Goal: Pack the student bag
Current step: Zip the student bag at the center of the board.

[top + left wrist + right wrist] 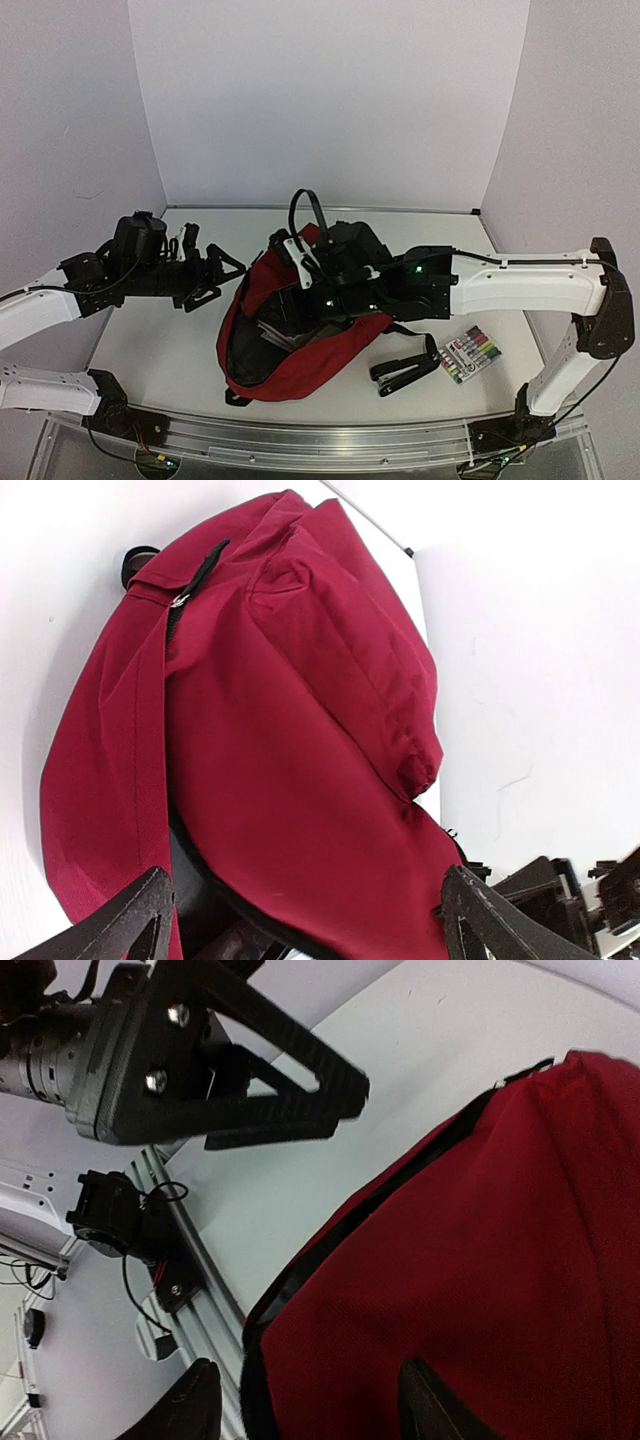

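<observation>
**Both grippers empty at the bag, loose items not yet packed**

Nearest the arm bases, well back from the right gripper (310, 1392) and under its forearm, a black stapler (405, 372) and a pack of coloured markers (470, 355) lie on the table (150, 340), just beside each other and outside the bag. I judge the packing step to be under way but not finished, with these two still to go in.

The student bag (300, 355) lies slumped on its side, directly under the right gripper and just ahead of the left gripper (302, 885). Its mouth gapes toward the left gripper's side, showing a dark interior with pale sheets in it. What is inside looks like papers or a notebook.

The right gripper's fingers stand apart, with the bag's black-edged rim (300, 1290) just beyond their tips and nothing clamped between them. The left gripper is spread wide, also holding nothing, and faces the bag's red flank without touching it.

The next move probably calls for the right arm to pull back to the stapler or the markers. The left arm should then take the rim to keep the soft mouth from closing.

Above the bag, a black cable loop (305, 215) stands up at the right gripper's wrist.
</observation>
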Tool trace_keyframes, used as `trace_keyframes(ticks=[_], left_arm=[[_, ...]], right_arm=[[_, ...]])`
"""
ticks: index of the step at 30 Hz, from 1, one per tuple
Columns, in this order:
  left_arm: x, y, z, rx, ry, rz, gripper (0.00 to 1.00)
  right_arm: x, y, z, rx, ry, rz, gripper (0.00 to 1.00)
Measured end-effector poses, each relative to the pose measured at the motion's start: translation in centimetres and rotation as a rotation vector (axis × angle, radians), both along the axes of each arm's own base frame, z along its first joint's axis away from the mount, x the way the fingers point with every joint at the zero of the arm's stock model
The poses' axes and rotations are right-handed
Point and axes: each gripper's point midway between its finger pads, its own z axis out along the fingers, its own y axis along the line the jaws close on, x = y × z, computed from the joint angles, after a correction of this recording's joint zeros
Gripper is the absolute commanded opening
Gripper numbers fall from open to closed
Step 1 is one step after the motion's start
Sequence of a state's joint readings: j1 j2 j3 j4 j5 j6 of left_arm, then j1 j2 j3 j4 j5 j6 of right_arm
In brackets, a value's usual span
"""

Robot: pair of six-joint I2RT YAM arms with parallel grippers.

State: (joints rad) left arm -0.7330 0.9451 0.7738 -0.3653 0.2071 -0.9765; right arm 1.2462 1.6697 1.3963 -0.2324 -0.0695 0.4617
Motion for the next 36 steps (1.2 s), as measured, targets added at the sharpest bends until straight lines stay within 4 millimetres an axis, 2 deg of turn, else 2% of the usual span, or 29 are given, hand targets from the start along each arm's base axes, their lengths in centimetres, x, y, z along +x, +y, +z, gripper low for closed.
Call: trace_keyframes(ticks=[2,5,8,10,11,13,15,18,22,25,30,32,36], left_arm=[[-0.1,0.1,0.5,-0.008,-0.015,-0.001,0.94],[-0.3,0.2,0.9,-0.011,-0.034,-0.010,0.95],[-0.3,0.1,0.6,0.009,-0.041,-0.030,0.95],[-0.2,-0.3,0.3,0.034,-0.030,-0.054,0.95],[-0.1,-0.5,0.2,0.042,-0.028,-0.065,0.94],[0.2,-1.3,0.0,0.055,-0.016,-0.095,0.94],[0.4,-2.1,-0.4,0.064,-0.002,-0.124,0.94],[0.6,-3.3,-1.2,0.075,0.023,-0.169,0.94],[0.4,-4.8,-1.5,0.090,0.021,-0.231,0.94],[-0.3,-6.3,-0.5,0.095,-0.021,-0.290,0.93],[-1.7,-9.5,1.0,0.132,-0.111,-0.397,0.92],[-2.3,-11.0,0.8,0.172,-0.136,-0.436,0.92],[-3.6,-13.9,-0.6,0.278,-0.181,-0.511,0.94]], right_arm=[[-0.5,-0.6,-0.3,-0.003,0.016,-0.001,0.85],[-0.4,-3.0,0.4,0.002,0.022,-0.046,0.91],[0.7,-5.5,2.6,0.060,0.023,-0.122,0.90],[2.8,-8.3,4.0,0.125,0.041,-0.210,0.85],[3.9,-9.6,4.1,0.139,0.051,-0.256,0.82],[6.5,-12.7,3.0,0.148,0.082,-0.366,0.78],[8.2,-14.8,1.0,0.129,0.114,-0.443,0.71],[8.5,-16.7,-3.6,0.068,0.192,-0.496,0.63],[8.3,-18.2,-7.7,0.052,0.294,-0.521,0.52],[8.4,-18.4,-9.2,0.078,0.346,-0.529,0.48],[8.7,-17.4,-9.5,0.150,0.396,-0.525,0.40],[8.8,-17.1,-9.3,0.172,0.402,-0.519,0.35],[9.1,-16.6,-9.3,0.202,0.417,-0.520,0.32]])
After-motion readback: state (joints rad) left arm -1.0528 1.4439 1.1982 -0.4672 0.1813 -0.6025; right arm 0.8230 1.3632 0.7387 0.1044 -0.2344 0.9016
